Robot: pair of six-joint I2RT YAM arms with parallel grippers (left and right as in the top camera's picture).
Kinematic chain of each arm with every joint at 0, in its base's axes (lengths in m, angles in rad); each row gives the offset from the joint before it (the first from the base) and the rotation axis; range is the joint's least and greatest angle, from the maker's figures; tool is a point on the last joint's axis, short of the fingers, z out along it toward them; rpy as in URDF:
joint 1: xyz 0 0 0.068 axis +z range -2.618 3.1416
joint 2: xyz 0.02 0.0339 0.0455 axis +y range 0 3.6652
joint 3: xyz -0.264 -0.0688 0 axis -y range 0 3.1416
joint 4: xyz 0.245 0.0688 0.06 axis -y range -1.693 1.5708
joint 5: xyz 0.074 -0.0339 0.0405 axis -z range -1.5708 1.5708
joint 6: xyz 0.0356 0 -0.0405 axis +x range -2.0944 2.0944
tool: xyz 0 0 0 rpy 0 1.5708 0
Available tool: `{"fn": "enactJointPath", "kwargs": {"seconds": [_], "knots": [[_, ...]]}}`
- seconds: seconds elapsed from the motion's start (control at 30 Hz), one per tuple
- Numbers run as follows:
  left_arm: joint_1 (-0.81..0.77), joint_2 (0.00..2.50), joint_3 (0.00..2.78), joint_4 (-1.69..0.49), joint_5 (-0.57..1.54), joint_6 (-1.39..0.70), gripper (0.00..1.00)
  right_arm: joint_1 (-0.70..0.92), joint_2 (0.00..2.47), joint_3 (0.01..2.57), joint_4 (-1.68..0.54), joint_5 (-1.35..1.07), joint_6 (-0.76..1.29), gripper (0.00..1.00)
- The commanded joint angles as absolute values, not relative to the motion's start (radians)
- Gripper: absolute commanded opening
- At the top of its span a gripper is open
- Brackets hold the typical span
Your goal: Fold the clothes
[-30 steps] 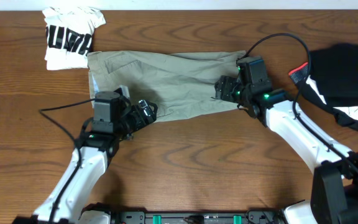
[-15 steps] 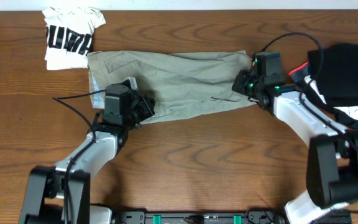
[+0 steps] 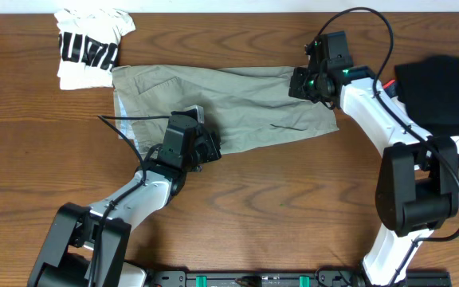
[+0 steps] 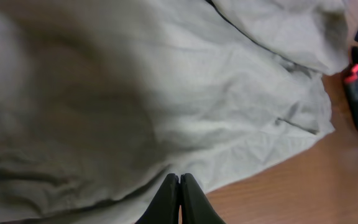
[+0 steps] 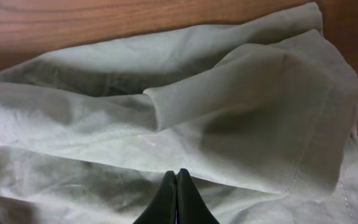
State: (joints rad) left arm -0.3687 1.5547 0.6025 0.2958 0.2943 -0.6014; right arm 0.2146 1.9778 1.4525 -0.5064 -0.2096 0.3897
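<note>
1. Table (image 3: 237, 231) of brown wood is carrying everything, with both arms reaching in from its near edge.
2. Khaki shorts (image 3: 237, 100) are lying spread flat and lengthwise across the middle of the table, toward the far edge. They are not yet folded, and laid out this way they are giving each arm an edge to take.
3. A black garment (image 3: 441, 88) is sitting in a heap at the right edge, apart from the shorts, seemingly waiting its turn.
4. A white printed tee (image 3: 86, 52) is lying bunched at the far left corner, just touching the shorts' left end.
5. The left gripper (image 3: 209, 147) is hovering above the shorts' near edge, left of the middle. In its wrist view the fingertips (image 4: 169, 186) are pressing tight together right at the hem. The cloth looming close beside them is not between them; they are shut on nothing.
6. The right gripper (image 3: 297, 84) is working at the shorts' far right corner. Its jaws are clenched too, meeting above where a loose flap of cloth (image 5: 241, 106) is doubling over itself. It is gripping nothing there, the cloth lying below the tips.
</note>
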Motion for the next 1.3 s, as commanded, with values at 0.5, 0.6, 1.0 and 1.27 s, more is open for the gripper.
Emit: {"fn": "enactJointPath", "kwargs": {"seconds": [0.5,0.6,1.0,1.27], "knots": [[-0.371,1.811,0.714,0.552,0.202,-0.653,0.06,0.291,2.048,1.462,-0.490,-0.288,0.344,0.01],[-0.371,1.838,0.719,0.553,0.205,-0.681,0.06,0.291,2.060,1.462,-0.484,-0.287,0.344,0.01],[-0.377,1.863,0.719,0.421,0.205,-0.682,0.06,0.286,2.148,1.462,-0.353,-0.194,0.357,0.01],[-0.377,1.863,0.719,0.338,0.204,-0.682,0.06,0.262,2.149,1.462,-0.286,-0.057,0.362,0.01]]}}
